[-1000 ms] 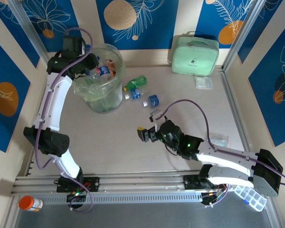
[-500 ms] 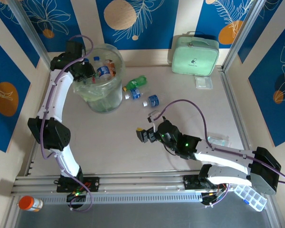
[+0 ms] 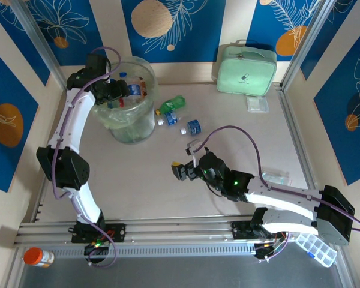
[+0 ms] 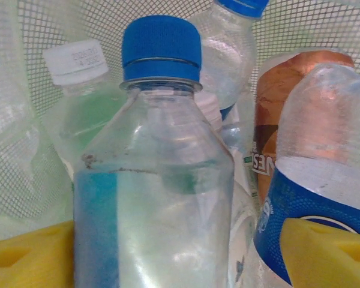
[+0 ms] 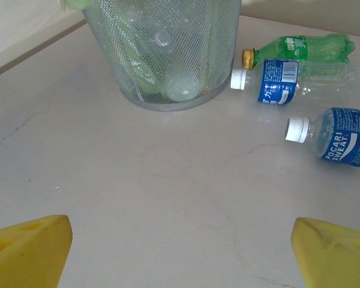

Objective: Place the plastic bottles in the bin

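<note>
While the left claw (image 4: 179, 255) hangs down inside the bin (image 3: 132, 129) with its yellow pads (image 4: 30, 258) spread wide, a clear blue-capped bottle (image 4: 159, 180) stands upright between them, so close to one pad that I can't say it is quite free. The bin is crowded: a blue-banded bottle (image 4: 315, 198) leans in beside the other pad, and an orange-labelled bottle (image 4: 282, 120) sits just behind. To my eye the danger is in the lift-out. A pad catching a shoulder or label could drag a bottle up over the rim, and a sideways pull might shove the bin along the counter (image 5: 168, 198) or tip it. The right claw (image 5: 180, 249) hovers low, fingers wide apart and empty, facing three bottles on their sides. The green bottle (image 5: 306, 47) and the blue-labelled bottle (image 5: 279, 81) lie just beside each other near the bin's foot, so a grab may pinch both or squirt one away. The Pocari Sweat bottle (image 5: 342, 137), being round, could roll at a nudge.
</note>
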